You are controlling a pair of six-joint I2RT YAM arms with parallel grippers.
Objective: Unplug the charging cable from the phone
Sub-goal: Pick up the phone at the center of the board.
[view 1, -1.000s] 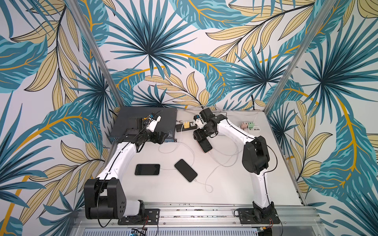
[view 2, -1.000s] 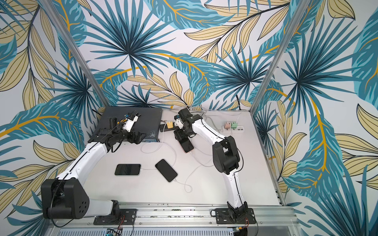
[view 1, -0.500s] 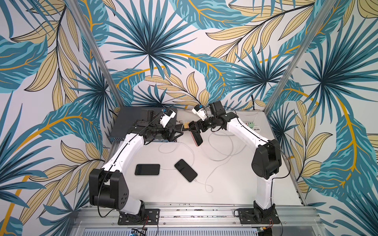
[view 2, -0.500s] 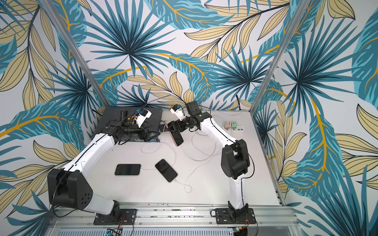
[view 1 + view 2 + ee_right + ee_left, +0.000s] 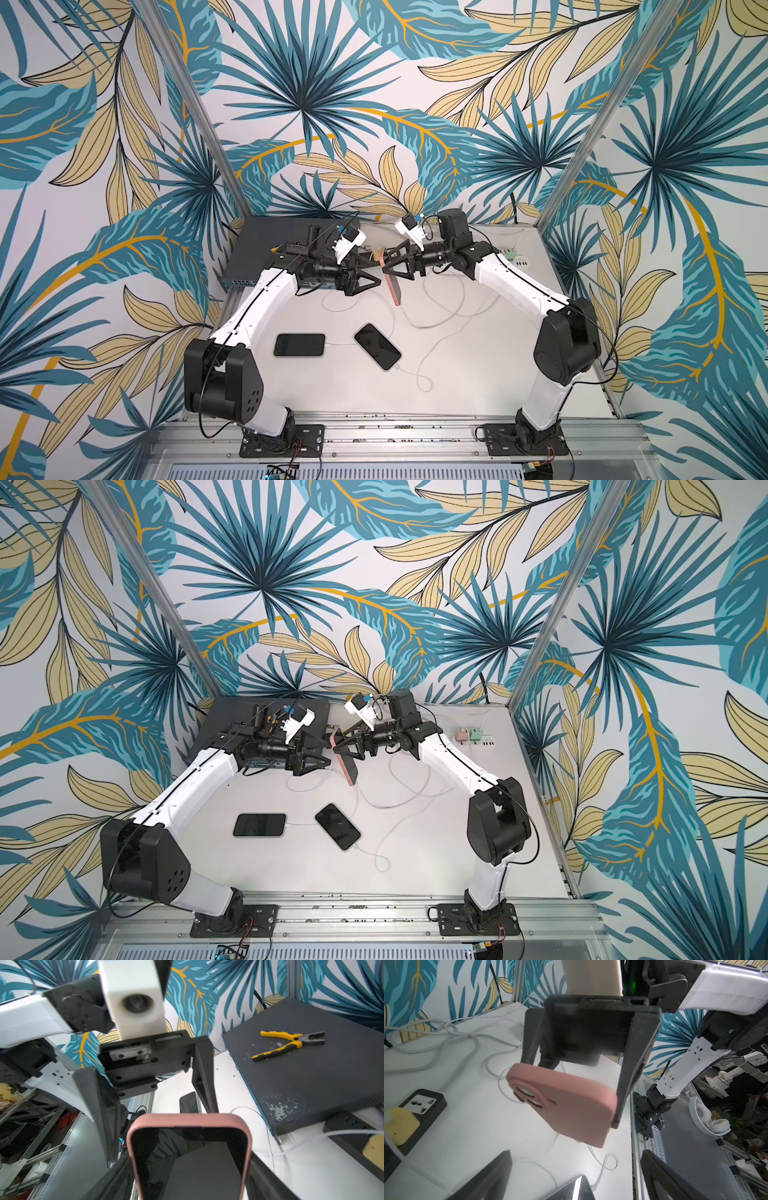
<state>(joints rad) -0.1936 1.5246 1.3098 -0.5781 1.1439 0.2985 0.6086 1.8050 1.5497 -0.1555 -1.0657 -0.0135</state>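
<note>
The pink-cased phone (image 5: 392, 282) is held clear of the table (image 5: 478, 374), at 12 o'clock of the table centre in both top views, standing on edge and tilted. The right gripper (image 5: 388, 262) comes in from 3 o'clock, its jaws closed across the phone's width. The left gripper (image 5: 374, 274) faces the phone from 9 o'clock, just beside it, jaws spread fully wide and holding nothing. White cables (image 5: 453, 1032) lie looped on the table below; whether one is plugged into the phone cannot be determined. Two black phones (image 5: 299, 345) (image 5: 377, 347) lie flat at 8 and 7 o'clock. A dark box (image 5: 301, 1076) at 10 o'clock carries yellow-handled pliers (image 5: 288, 1045).
</note>
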